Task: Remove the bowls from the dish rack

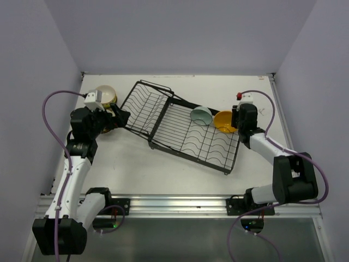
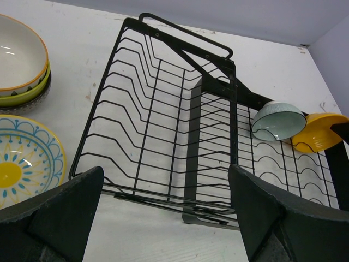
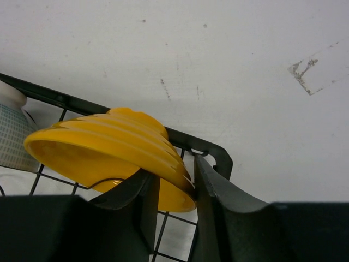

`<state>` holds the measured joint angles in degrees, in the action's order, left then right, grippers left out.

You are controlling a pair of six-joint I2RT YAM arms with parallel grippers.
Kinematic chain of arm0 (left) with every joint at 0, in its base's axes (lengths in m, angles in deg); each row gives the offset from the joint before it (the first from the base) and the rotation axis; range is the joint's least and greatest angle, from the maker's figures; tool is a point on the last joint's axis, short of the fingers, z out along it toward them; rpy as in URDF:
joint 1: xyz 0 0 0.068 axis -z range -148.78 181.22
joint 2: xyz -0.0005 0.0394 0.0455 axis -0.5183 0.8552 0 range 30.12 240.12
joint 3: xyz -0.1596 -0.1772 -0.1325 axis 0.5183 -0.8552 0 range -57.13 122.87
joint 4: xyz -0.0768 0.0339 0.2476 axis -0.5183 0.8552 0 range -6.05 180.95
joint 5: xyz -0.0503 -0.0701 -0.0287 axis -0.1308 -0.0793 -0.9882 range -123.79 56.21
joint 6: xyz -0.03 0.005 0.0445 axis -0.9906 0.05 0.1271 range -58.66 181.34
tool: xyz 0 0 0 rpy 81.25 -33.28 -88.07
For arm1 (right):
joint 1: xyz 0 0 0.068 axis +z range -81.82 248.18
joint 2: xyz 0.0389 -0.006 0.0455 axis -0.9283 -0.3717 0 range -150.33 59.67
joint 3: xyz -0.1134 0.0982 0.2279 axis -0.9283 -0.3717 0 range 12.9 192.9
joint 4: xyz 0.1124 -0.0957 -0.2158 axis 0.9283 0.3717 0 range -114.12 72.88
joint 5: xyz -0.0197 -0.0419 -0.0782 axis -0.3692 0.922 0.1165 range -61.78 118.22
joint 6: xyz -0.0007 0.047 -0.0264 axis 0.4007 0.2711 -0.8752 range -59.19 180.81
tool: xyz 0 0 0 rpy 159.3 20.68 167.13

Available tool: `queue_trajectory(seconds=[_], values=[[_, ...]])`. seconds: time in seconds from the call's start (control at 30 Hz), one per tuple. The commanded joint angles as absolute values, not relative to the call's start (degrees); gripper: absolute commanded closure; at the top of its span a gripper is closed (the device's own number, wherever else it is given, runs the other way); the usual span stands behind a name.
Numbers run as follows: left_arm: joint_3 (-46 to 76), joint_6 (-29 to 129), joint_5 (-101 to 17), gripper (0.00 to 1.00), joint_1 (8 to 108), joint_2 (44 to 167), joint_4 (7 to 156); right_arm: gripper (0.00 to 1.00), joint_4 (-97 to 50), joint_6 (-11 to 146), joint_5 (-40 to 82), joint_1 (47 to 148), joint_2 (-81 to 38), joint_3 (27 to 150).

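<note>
The black dish rack (image 1: 163, 117) lies across the table's middle, its basket section on the left and its flat wavy section (image 1: 210, 144) on the right. A pale teal bowl (image 1: 201, 114) and an orange-yellow bowl (image 1: 223, 120) stand tilted at the flat section's far end. My right gripper (image 1: 235, 124) is closing on the orange-yellow bowl's (image 3: 109, 144) rim, one finger inside it and one outside (image 3: 218, 196). My left gripper (image 1: 119, 115) is open and empty just left of the rack (image 2: 163, 109). Both bowls also show in the left wrist view, teal (image 2: 278, 120) and orange-yellow (image 2: 319, 131).
A stack of bowls (image 2: 16, 60) stands on the table left of the rack, cream on top, yellow-green and a dark one below. A blue-and-yellow patterned dish (image 2: 24, 164) lies beside it. Walls close in the table's left, right and far sides.
</note>
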<state>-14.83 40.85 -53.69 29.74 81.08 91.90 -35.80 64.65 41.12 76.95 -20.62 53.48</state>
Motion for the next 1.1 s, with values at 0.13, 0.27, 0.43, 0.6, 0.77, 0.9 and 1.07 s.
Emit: queue_trajectory(seconds=[0.13,0.27,0.43,0.6,0.77,0.9,1.07], values=[[-15.12,40.68,-54.89,0.00,29.81,80.65,89.49,0.78,-33.71,62.40,42.10,78.55,-17.06,55.00],[-15.21,40.51,-55.33,0.00,29.81,80.74,89.40,0.85,-33.26,61.25,44.39,79.25,-15.83,54.74],[-15.21,40.33,-55.59,0.00,29.81,80.92,89.32,0.92,-32.12,57.91,48.42,81.18,-15.04,54.65],[-15.38,40.07,-56.12,0.00,29.81,81.01,89.14,0.97,-31.33,55.19,53.17,84.69,-12.85,54.56],[-15.47,39.98,-56.47,0.00,29.81,80.92,89.14,1.00,-30.71,53.34,58.27,86.72,-10.38,53.78],[-15.64,39.89,-57.17,0.00,29.72,80.83,88.70,1.00,-30.97,53.25,59.59,87.51,-8.97,53.07],[-15.73,39.80,-57.35,0.00,29.81,81.00,88.61,1.00,-30.36,52.90,60.91,87.87,-7.48,52.63]])
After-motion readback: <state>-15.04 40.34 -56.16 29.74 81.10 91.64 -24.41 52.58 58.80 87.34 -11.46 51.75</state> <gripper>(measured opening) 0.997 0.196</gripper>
